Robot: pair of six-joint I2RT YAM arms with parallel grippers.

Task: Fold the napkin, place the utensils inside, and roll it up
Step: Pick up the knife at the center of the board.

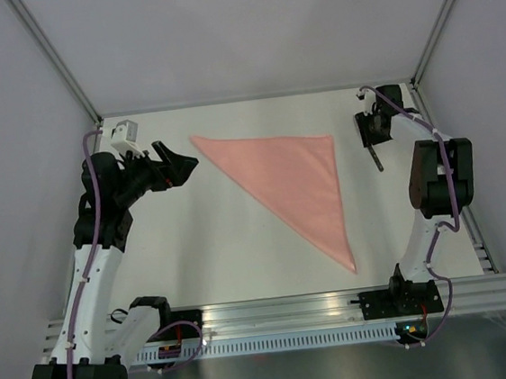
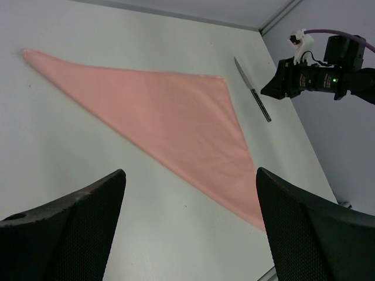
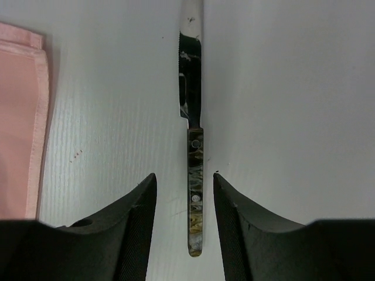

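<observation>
**Right gripper straddles the knife beside the folded napkin**

The napkin (image 1: 293,181) lies flat on the white table (image 1: 196,250), folded into a triangle with its long edge running from far left to near right. Just beside its far right corner lies a knife (image 3: 192,129), apart from the cloth. The right gripper (image 3: 184,175) hangs over the handle, jaws apart with one finger on each side. The left gripper (image 2: 190,172) hovers left of the napkin, jaws wide apart and holding nothing

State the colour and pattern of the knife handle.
The handle is dark, marbled with cream and yellowish swirls; the right wrist view shows it best.
</observation>
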